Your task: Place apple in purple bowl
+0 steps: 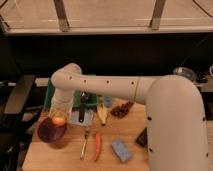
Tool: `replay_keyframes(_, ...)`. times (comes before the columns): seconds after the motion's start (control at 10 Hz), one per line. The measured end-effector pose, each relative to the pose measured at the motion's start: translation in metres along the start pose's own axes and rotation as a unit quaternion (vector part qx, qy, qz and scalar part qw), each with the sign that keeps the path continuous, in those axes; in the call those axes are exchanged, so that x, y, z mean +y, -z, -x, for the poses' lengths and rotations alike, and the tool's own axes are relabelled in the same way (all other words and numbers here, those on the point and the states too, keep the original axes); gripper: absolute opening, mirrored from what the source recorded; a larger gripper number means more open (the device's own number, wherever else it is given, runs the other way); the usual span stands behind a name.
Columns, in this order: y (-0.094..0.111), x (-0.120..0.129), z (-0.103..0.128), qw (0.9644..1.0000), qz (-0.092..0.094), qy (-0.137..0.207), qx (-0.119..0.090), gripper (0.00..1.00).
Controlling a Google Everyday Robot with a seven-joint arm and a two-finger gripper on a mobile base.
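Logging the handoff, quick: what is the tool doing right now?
Tool: over the purple bowl, opening to let go of the apple.

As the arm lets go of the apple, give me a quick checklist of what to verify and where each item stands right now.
1. Apple is at the gripper: ok.
2. Gripper is over the purple bowl, at its upper rim: ok.
3. Apple is centred over the bowl: not ok, it sits toward the far edge.
4. Grip on the apple is firm: cannot tell.
5. Carrot and fork lie apart from the bowl: ok.
6. Apple is low enough to drop without bouncing: cannot tell.
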State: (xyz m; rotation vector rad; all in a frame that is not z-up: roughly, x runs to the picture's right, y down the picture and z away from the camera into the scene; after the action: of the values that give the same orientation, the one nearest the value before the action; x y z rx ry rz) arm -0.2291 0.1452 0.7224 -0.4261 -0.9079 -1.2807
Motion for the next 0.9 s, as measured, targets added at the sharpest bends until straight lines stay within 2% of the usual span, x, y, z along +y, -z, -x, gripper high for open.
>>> replay_keyframes(0.2, -0.014, -0.002, 0.008, 0.9997, -0.003, 0.001, -0.023, 0.74)
replay_keyframes(0.3, -0.017, -0.004, 0.010, 0.9996, -0.004, 0.001, -0.029, 0.79)
replay_keyframes(0.7, -0.037, -0.005, 0.011, 0.9984, -0.016, -0.011, -0.052, 0.80)
replay_keyframes(0.9, -0.043, -0.005, 0.010, 0.9981, -0.018, -0.019, -0.056, 0.80)
